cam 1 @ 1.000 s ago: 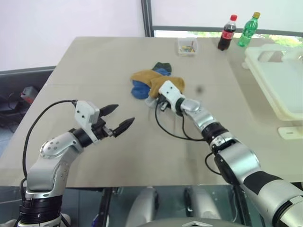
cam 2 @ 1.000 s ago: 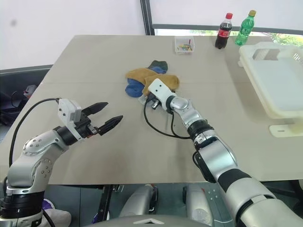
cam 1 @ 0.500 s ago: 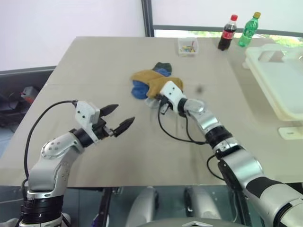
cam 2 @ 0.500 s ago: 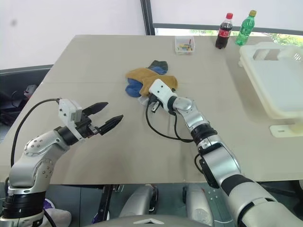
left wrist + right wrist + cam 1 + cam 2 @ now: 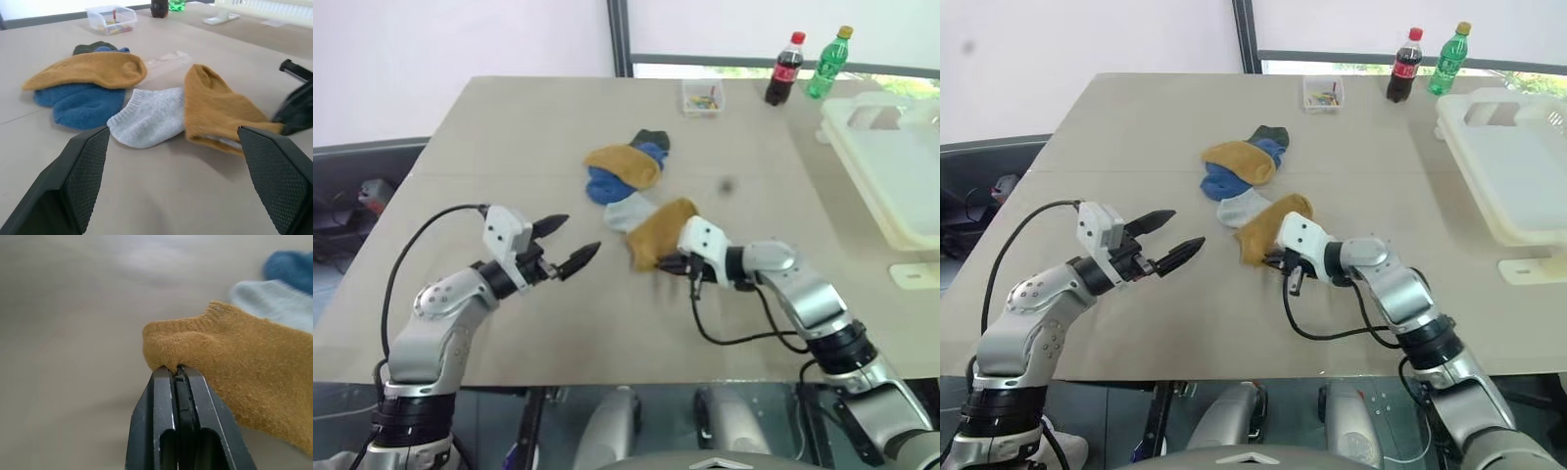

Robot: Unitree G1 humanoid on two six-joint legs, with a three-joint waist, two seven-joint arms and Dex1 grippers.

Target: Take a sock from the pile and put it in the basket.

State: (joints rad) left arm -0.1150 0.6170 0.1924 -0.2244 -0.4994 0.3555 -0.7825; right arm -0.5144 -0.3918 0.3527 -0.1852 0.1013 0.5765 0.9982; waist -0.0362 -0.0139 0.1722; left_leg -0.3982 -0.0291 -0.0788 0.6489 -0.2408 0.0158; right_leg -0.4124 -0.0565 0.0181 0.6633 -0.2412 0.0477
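Sock, mustard-yellow, pinched at its cuff edge between the closed fingertips of the right gripper; the rest of it trails on the table away from the fingers, toward the pile. In the right wrist view the two black fingers are pressed together on a fold of the knit, with nothing else caught between them. A pale grey sock lies just beyond the held one, touching it, and past that sit a second mustard sock, the blue ones and a dark green one.

The left gripper hovers over bare table with its fingers well apart, holding nothing; the socks lie ahead of its fingertips.

Step in hand: taking the sock from the pile, judged all but done, since the sock is gripped and already lies nearer the robot than the heap. The next move calls for lifting the sock off the table and carrying it far to the right, to the cream basket, which stands well away from the right fingers at the table's edge; the grip on so small a fold could slip if the sock drags.

Compared with a second ago, the right gripper, then buried in the pile, has drawn back toward the robot with the sock in tow, and the grey sock has been pulled out beside it. The left gripper has not noticeably moved.
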